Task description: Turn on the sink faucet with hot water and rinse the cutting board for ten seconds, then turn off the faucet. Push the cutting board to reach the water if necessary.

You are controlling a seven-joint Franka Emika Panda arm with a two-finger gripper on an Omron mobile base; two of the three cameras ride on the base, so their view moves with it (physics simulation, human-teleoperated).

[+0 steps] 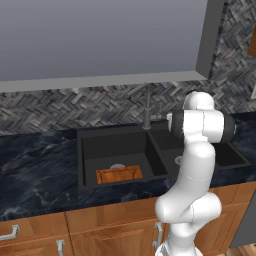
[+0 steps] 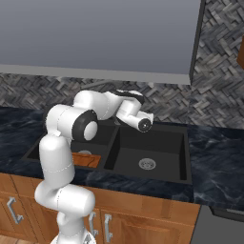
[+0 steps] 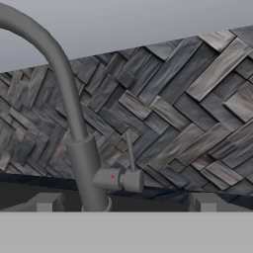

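The matte black double-basin sink (image 1: 115, 145) sits in the dark counter, and its right basin's silver drain (image 2: 147, 164) is in sight. On the floor of the left basin lies the orange-brown cutting board (image 1: 119, 174), partly behind my arm in the right base view (image 2: 88, 160). The dark grey faucet (image 1: 147, 112) rises at the back between the basins. In the hand view its stem (image 3: 84, 158) is close ahead, with a thin lever handle (image 3: 129, 150) standing upright on its right. My gripper (image 3: 126, 202) is open and faces the faucet base, with fingertips (image 3: 47, 201) spread wide. No water stream is visible.
A herringbone grey tile wall (image 3: 188, 113) stands right behind the faucet. A large grey window is recessed in the wall above the sink. Dark marbled countertop (image 1: 35, 160) runs on both sides, above wooden cabinet fronts (image 2: 157, 224) with metal handles. My own arm covers much of the right basin in the left base view.
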